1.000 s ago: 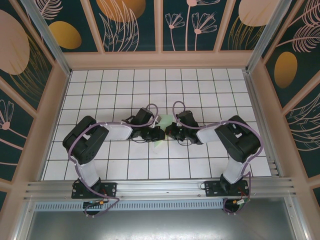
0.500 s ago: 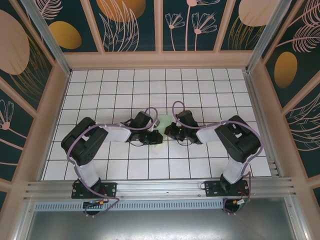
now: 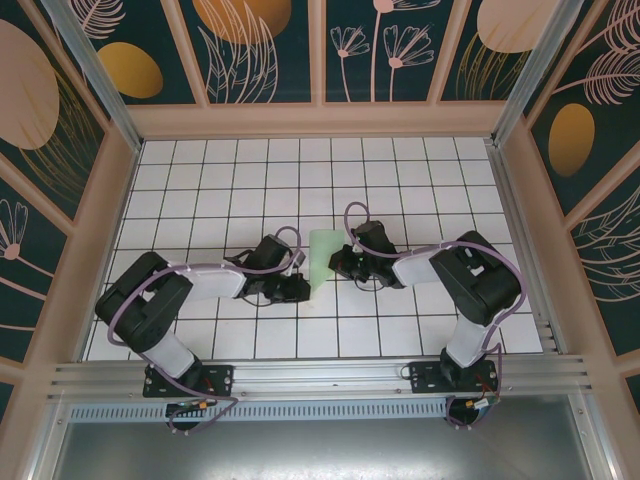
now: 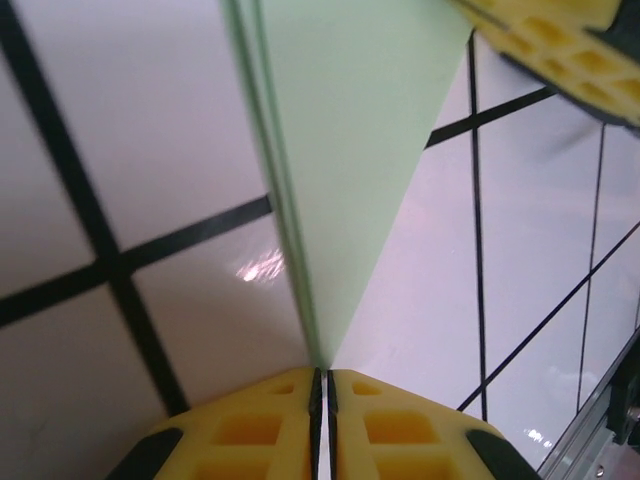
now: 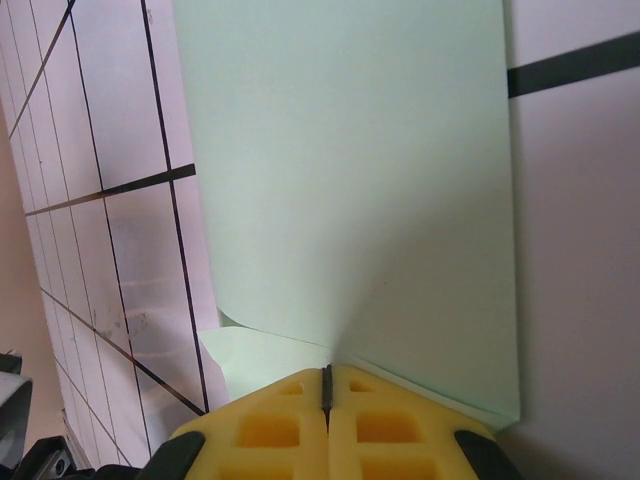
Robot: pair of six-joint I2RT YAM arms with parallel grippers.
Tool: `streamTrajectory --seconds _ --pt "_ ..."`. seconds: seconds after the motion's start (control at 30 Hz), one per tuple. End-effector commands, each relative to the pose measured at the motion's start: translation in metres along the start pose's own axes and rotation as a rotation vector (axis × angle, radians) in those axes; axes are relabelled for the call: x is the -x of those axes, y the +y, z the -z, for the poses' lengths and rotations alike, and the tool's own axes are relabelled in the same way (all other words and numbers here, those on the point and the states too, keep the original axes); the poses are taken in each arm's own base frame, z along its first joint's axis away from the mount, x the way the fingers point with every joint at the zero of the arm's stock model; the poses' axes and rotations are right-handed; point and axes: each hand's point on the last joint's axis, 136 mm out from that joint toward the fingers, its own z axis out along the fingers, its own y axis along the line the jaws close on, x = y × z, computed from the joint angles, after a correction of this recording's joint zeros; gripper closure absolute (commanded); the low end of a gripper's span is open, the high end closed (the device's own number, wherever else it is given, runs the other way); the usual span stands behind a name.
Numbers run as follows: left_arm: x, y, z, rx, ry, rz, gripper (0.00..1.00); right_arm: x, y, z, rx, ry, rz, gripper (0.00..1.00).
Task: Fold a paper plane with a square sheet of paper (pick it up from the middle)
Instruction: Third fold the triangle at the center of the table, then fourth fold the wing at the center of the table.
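Left tool (image 3: 304, 288) moved left | paper plane (image 3: 325, 254) pinched by right tool (image 3: 336, 265)

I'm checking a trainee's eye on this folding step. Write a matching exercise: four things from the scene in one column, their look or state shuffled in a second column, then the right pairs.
Column one:
1. left pincer
2. right pincer
3. paper
4. table

Column two:
A. white tiles with black lines
B. slightly open at the paper's narrow pointed end
C. pale green, folded, lying between the two arms
D. shut on the paper's broad edge

Pairs: 1-B, 2-D, 3-C, 4-A
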Motion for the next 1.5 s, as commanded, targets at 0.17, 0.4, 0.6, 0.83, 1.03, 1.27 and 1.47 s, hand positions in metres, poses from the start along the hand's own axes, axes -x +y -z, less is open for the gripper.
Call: streamTrajectory --seconds 0.17,0.4,0.6,0.83,1.03,1.27,1.47 --pt "0.027 -0.017 0.038 0.065 -0.151 -0.037 0.85 -0.026 -0.022 0.013 -0.107 -0.014 -0.078 0.93" --pt "0.056 -0.053 0.033 -0.051 -0.179 -0.077 0.84 -0.024 0.011 0.037 -0.038 -0.083 -0.067 0.9" --pt "0.065 -0.066 0.021 -0.105 -0.154 -0.087 0.82 -0.008 0.005 0.071 -0.064 -0.178 -0.05 0.82" --pt "0.067 -0.051 0.007 -0.046 -0.134 -0.062 0.83 -0.003 -0.016 0.079 -0.025 -0.164 -0.092 0.69" --pt "0.064 -0.038 -0.004 -0.014 -0.115 -0.047 0.84 -0.006 -0.012 0.069 0.005 -0.116 -0.089 0.65" --pt "0.065 -0.015 -0.018 0.067 -0.111 -0.028 0.85 -0.01 -0.004 0.055 0.029 -0.072 -0.077 0.62" --pt "0.06 -0.001 -0.022 0.119 -0.106 -0.017 0.86 -0.01 -0.001 0.046 0.027 -0.051 -0.072 0.61"
